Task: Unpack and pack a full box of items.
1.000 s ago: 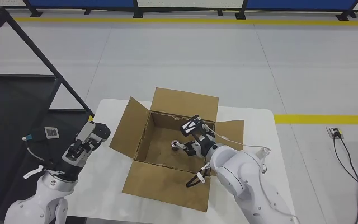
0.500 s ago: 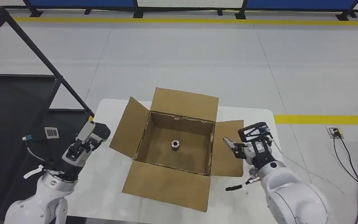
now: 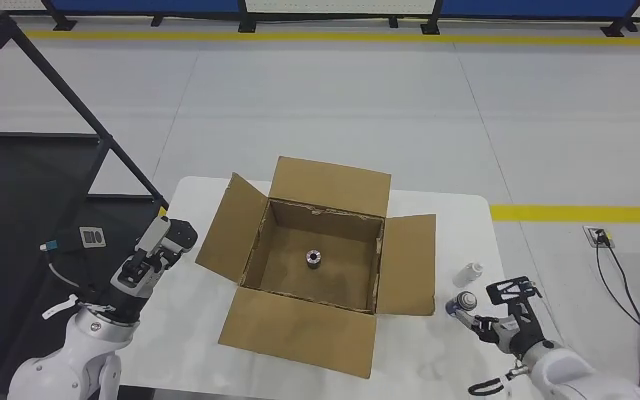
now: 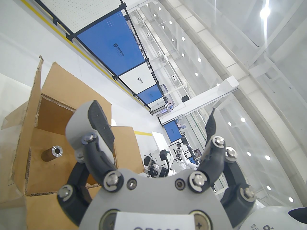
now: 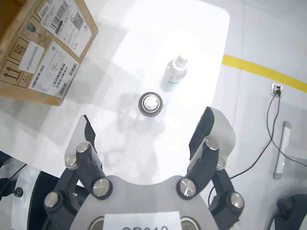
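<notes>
Counter (image 5: 144,37), right edge — can (image 5: 151,103), spray bottle (image 5: 174,74), set out presumably for repacking; your right pincer (image 5: 146,125) above, wide open, empty — left pincer (image 4: 153,113) likewise.

My white table (image 3: 440,205) has rounded corners. At 3 o'clock from it, 1 short yellow stripe (image 3: 565,212) marks the grey floor (image 3: 350,100). Just below the stripe sits 1 floor socket (image 3: 597,236), with a black cable (image 3: 610,280) trailing toward 5 o'clock. Far off at 12 o'clock, 1 long yellow line (image 3: 300,36) runs below blue panels (image 3: 140,6). At 9 o'clock a black metal frame (image 3: 75,105) slants over a dark mat (image 3: 45,200).
</notes>
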You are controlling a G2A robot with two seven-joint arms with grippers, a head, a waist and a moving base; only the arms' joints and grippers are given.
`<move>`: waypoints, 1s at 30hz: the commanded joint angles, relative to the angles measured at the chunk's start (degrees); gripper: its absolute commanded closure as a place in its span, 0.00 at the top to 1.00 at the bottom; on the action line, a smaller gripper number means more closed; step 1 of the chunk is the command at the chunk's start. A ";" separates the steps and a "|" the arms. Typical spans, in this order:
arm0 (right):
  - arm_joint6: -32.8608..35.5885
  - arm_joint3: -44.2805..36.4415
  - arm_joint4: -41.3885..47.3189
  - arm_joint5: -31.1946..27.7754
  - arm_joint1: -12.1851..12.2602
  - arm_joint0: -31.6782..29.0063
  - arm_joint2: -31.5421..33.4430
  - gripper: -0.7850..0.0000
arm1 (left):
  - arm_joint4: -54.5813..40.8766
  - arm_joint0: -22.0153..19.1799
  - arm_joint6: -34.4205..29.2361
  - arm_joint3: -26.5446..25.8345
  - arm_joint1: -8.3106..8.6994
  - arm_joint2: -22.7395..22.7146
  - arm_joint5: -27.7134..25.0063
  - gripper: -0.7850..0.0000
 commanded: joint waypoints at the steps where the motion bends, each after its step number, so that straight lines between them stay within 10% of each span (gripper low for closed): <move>1: 0.71 4.06 0.39 -0.61 0.18 2.29 -0.90 1.00 | 0.00 0.00 0.00 0.00 0.00 0.00 0.00 1.00; 5: 2.56 8.99 0.23 -0.76 0.53 5.68 -2.18 1.00 | 0.00 0.00 0.00 0.00 0.00 0.00 0.00 1.00; 12: 3.76 13.98 1.84 -1.49 1.07 9.12 -3.06 0.44 | 0.00 0.00 0.00 0.00 0.00 0.00 0.00 1.00; 18: 5.41 16.00 2.93 -2.37 1.58 10.76 -3.71 0.29 | 0.00 0.00 0.00 0.00 0.00 0.00 0.00 1.00; 22: 5.16 15.57 4.30 -2.64 1.89 10.79 -3.46 0.00 | 0.00 0.00 0.00 0.00 0.00 0.00 0.00 1.00; 30: 2.74 4.80 8.48 -3.70 2.71 5.60 2.15 0.00 | 0.00 0.00 0.00 0.00 0.00 0.00 0.00 1.00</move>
